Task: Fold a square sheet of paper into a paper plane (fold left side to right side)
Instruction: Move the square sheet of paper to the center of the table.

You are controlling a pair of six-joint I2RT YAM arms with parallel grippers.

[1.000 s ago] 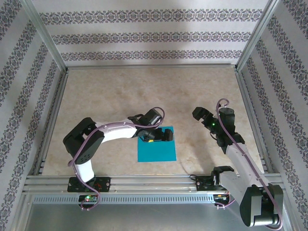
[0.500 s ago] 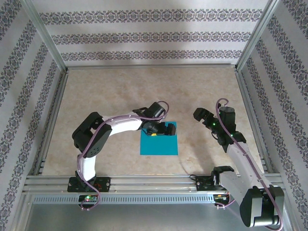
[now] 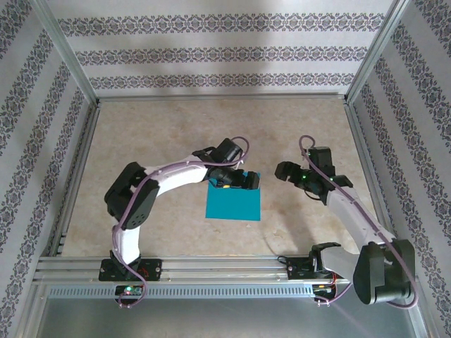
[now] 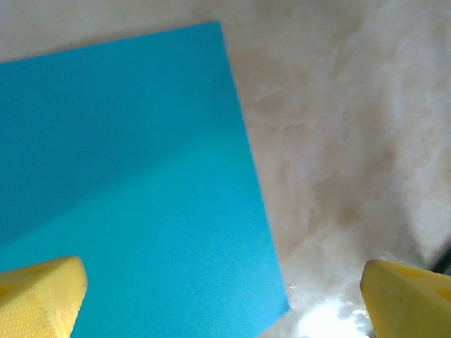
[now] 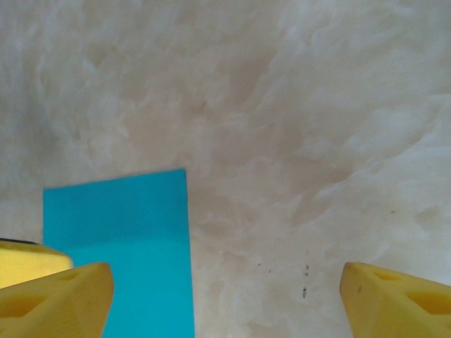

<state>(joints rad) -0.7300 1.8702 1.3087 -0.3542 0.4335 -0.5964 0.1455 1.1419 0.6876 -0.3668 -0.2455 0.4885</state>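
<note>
The square sheet of paper (image 3: pixel 233 205) lies flat on the table's near middle, teal-blue and unfolded. My left gripper (image 3: pixel 242 180) hovers over its far right corner and hides the far edge in the top view. In the left wrist view the paper (image 4: pixel 127 176) fills the left side, and the left gripper (image 4: pixel 225 310) is open, one yellow fingertip over the sheet and one over bare table. My right gripper (image 3: pixel 283 171) stands to the right of the sheet, apart from it. In the right wrist view the paper (image 5: pixel 120 239) sits at lower left, and the right gripper (image 5: pixel 225 303) is open and holds nothing.
The beige mottled table (image 3: pixel 162 134) is fenced by an aluminium frame (image 3: pixel 218 98) and patterned walls. The arms' base rail (image 3: pixel 211 271) runs along the near edge. Small dark specks (image 5: pixel 304 278) mark the table right of the sheet.
The left gripper moved right and farther, and the paper slid a little away from the near edge with it. The right arm swung left, nearer the sheet's right edge.
</note>
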